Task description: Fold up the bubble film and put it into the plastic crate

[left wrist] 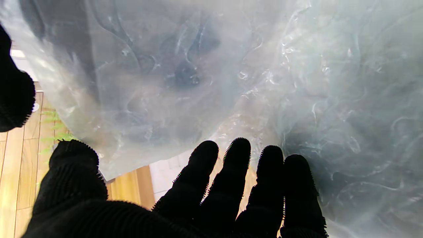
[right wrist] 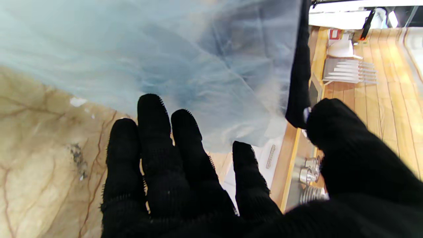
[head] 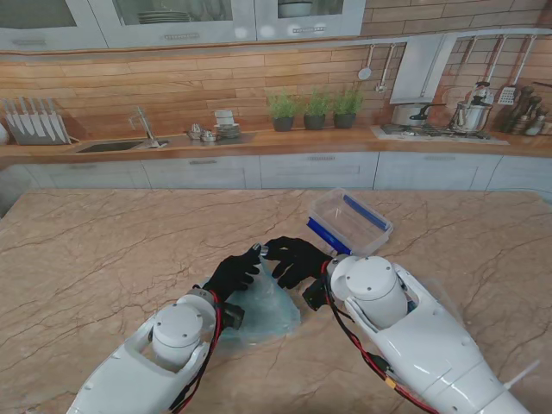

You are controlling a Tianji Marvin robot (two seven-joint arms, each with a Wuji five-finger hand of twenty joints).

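Here both gloved hands are meeting over the bubble film (head: 263, 309), which is hanging from the fingertips near me. Whether the left hand (head: 231, 274) or right hand (head: 296, 260) is pinching it, I cannot tell. The crate (head: 349, 223) is sitting just beyond, to the right.

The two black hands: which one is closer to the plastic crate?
The right hand is closer. It lies just beside the plastic crate, nearer to me, while the left hand is further to the left, over the bubble film.
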